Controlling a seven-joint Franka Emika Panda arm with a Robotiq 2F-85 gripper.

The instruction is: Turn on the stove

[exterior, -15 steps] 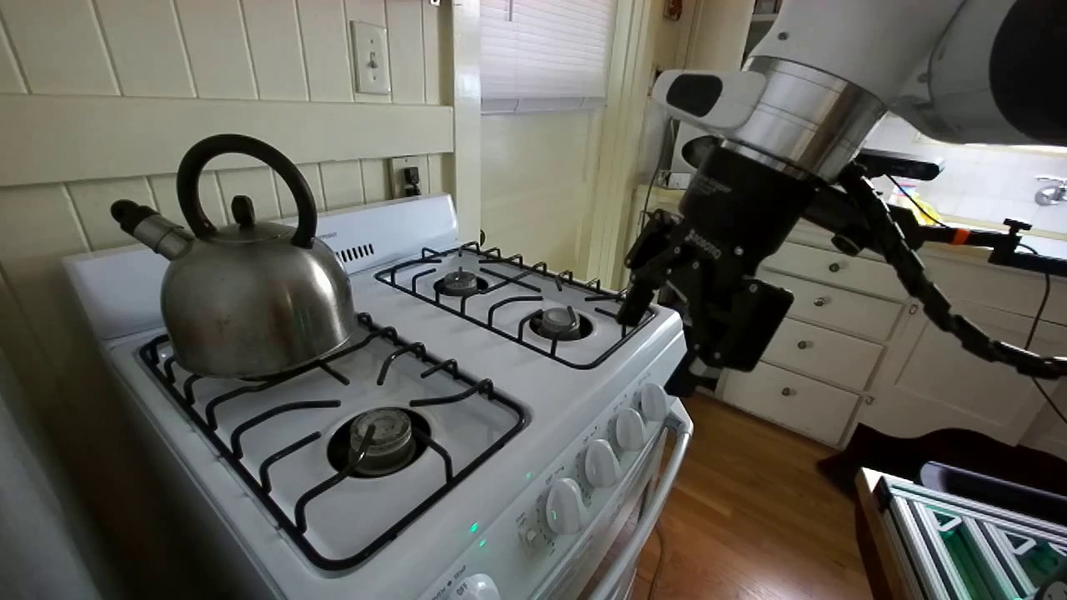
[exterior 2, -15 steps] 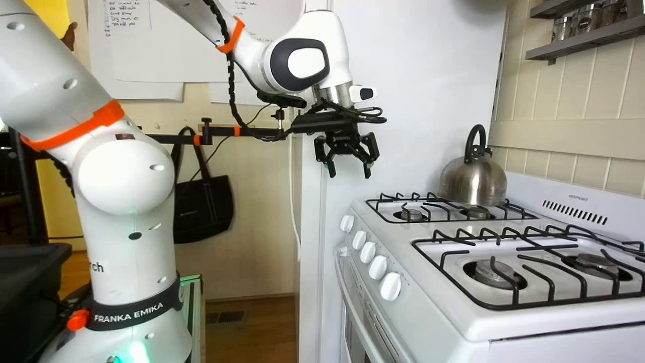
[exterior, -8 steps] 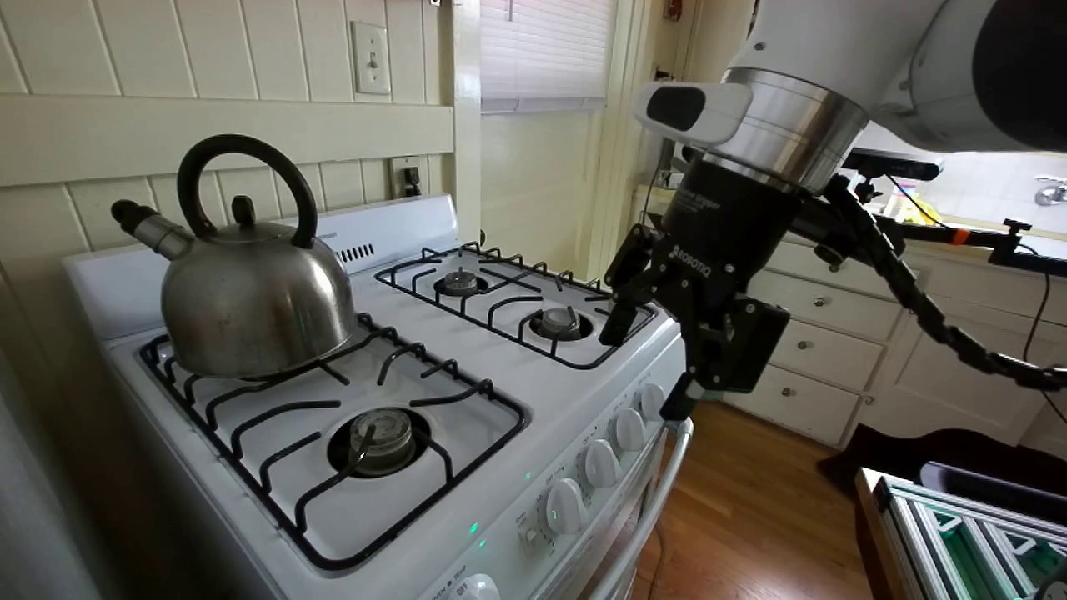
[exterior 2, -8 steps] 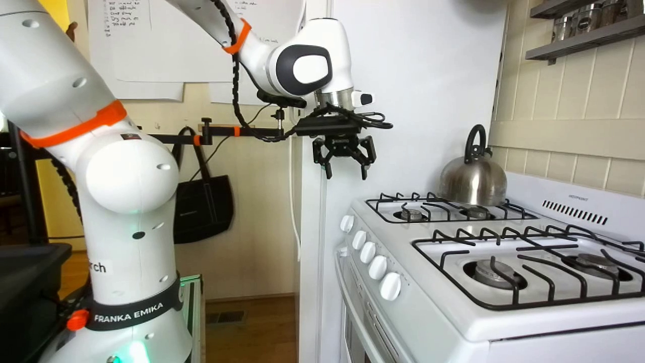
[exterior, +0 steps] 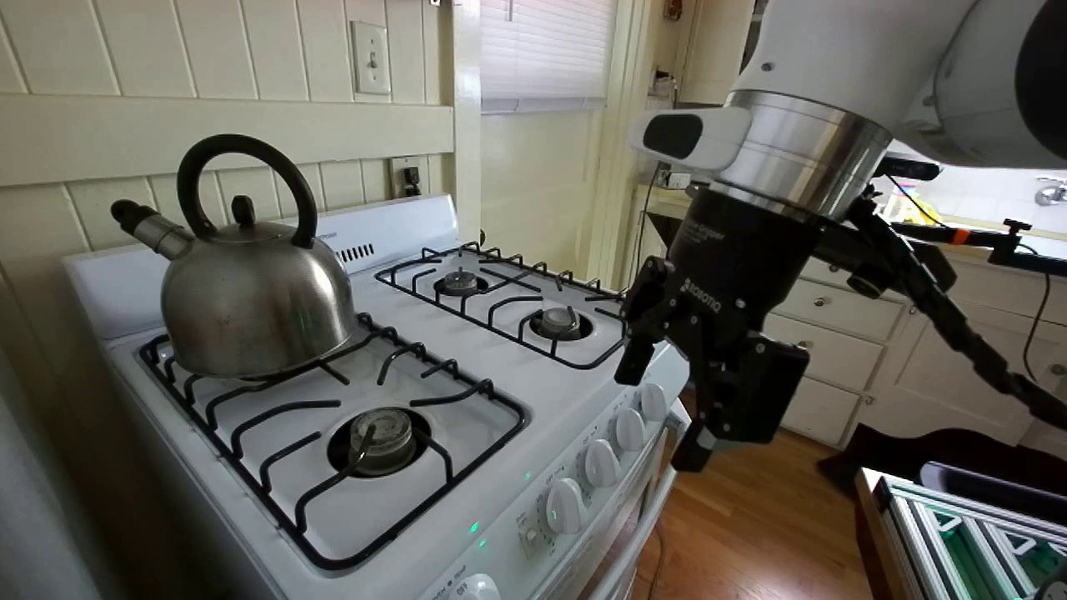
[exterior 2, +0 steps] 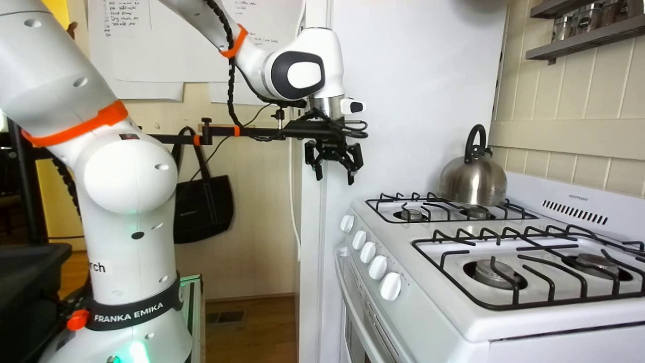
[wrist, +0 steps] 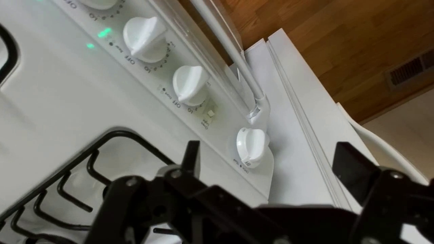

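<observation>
The stove is a white gas range, seen in both exterior views (exterior: 525, 383) (exterior 2: 423, 287). Its front knobs (exterior: 567, 506) run along the front edge. In the wrist view an end knob (wrist: 252, 147) marked OFF shows below my fingers, framed between them. Two other knobs (wrist: 145, 39) (wrist: 191, 84) have their ridges towards OFF marks. My gripper (exterior: 661, 412) is open and empty. In an exterior view the gripper (exterior 2: 335, 176) hangs above the far end of the knob row, apart from the stove. It also shows in the wrist view (wrist: 272, 162).
A steel kettle (exterior: 254, 304) stands on a rear burner. The oven door handle (wrist: 223, 40) runs below the knobs. A tall white panel (exterior 2: 423, 101) stands beside the stove's far end. Black wire grates (exterior 2: 504, 305) stand up from the stove top.
My gripper has come down. In an exterior view it has also shifted a little away from the stove top. It stays open. The knobs and kettle have not moved.
</observation>
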